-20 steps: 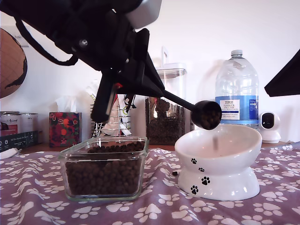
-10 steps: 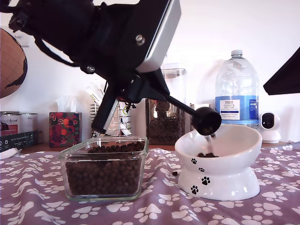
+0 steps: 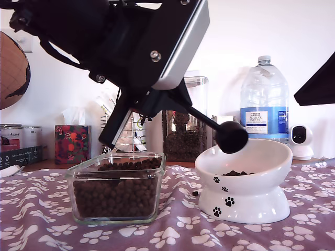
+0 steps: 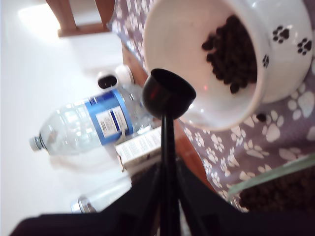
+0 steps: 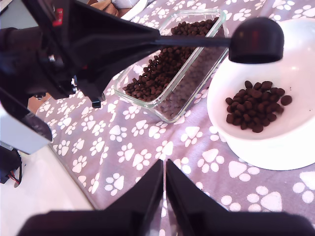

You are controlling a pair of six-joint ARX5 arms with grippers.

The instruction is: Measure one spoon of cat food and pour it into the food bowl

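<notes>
Purple cloth printed with white paw prints (image 3: 42,219) was seen covering the desk, with a white wall behind. Toward the exterior view's right stood the wide white glossy ceramic food bowl (image 3: 246,201) on its thick pedestal, marked with small black paw prints, and a small heap of round dark brown cat food pellets (image 5: 256,105) was seen lying inside it. The black plastic spoon (image 3: 232,137), with its long thin handle and small deep round cup, was held above the bowl's rim on the exterior view's left side of the bowl, with the cup turned over and empty as far as could be seen. Its handle was gripped by the closed jaws of my first gripper (image 4: 167,196). A square clear glass container (image 3: 118,191) filled with more pellets was set to the exterior view's left of the bowl, near it but apart. One stray pellet (image 3: 194,193) was seen on the cloth between them. My second gripper (image 5: 164,187) was held above the cloth near the bowl, its jaws closed on nothing. A large clear water bottle with a blue label (image 3: 265,102) was seen behind the bowl.
</notes>
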